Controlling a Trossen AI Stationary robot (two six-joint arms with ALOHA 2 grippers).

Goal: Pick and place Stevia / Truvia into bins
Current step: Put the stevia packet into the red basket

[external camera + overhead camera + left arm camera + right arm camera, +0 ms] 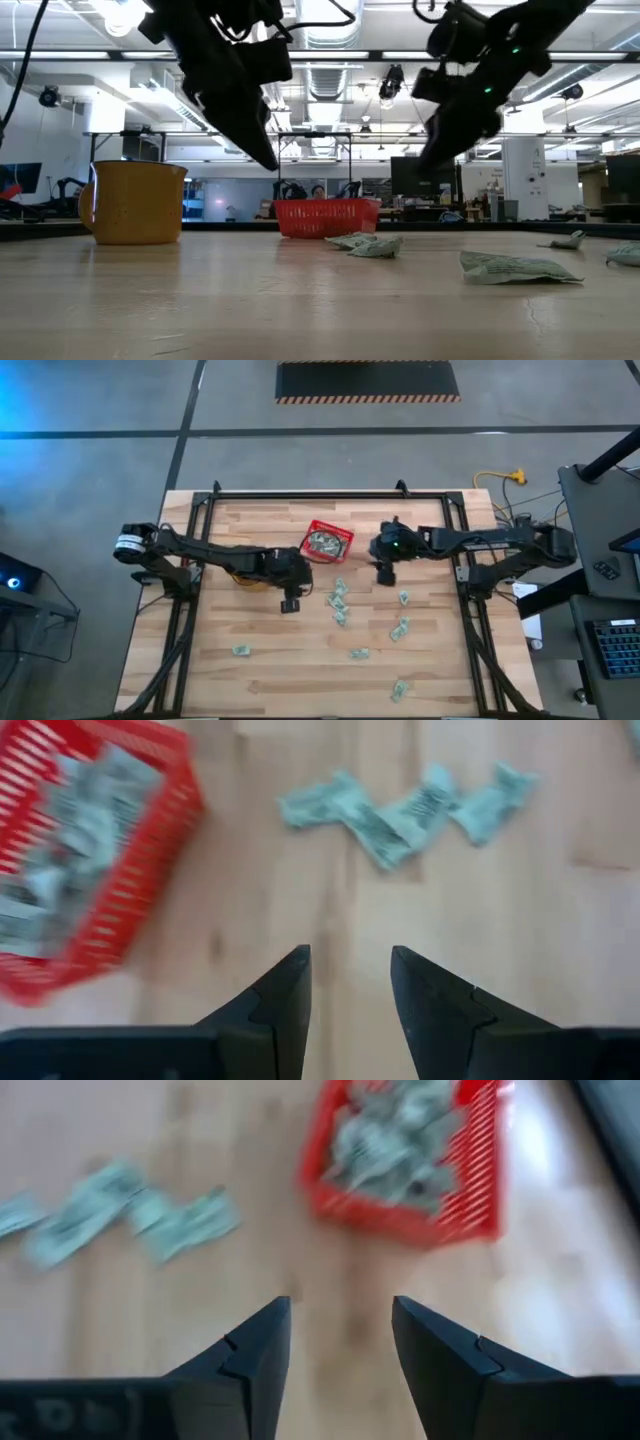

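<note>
Both arms' fingers point(340, 1370) stand apart, empty, sachets point(120, 1215) and red basket point(410, 1160) lying beyond them

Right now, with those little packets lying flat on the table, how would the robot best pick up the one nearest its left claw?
Probably straight from above, pinching across the narrow width of the sachet. It lies flat and crumpled on the wooden table, so only raised edges offer purchase. The left gripper, fingers apart, hovers above the table, short of it.
</note>
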